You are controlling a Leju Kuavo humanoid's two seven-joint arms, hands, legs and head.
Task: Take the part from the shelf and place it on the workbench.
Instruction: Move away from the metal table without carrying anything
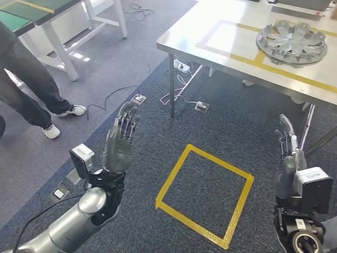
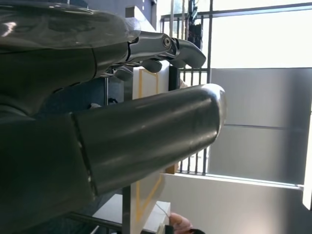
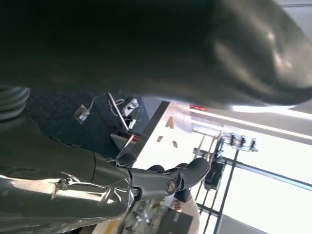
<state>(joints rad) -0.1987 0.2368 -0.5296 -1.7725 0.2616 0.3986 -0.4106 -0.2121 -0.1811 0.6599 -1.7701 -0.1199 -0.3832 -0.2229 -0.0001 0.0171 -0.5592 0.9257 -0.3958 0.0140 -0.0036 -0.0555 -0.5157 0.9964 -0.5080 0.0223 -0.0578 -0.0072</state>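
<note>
Head view: part [image 1: 292, 42] lies upper right on the surface [image 1: 222, 39]; left robot hand [image 1: 120, 139] and right robot hand [image 1: 288, 145] spread, empty.

The right hand [image 3: 110, 97] looms large, its thick thumb [image 3: 221, 53] apart from the darker fingers [image 3: 176, 178], holding nothing. Between them lie dark carpet [image 3: 62, 109], a floor socket [image 3: 81, 114] and white cables [image 3: 117, 105].

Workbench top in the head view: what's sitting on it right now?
A silver wheel-cover part lies on the workbench, across the yellow tape lines. The far right of the bench is cut off, so anything there can't be seen.
</note>
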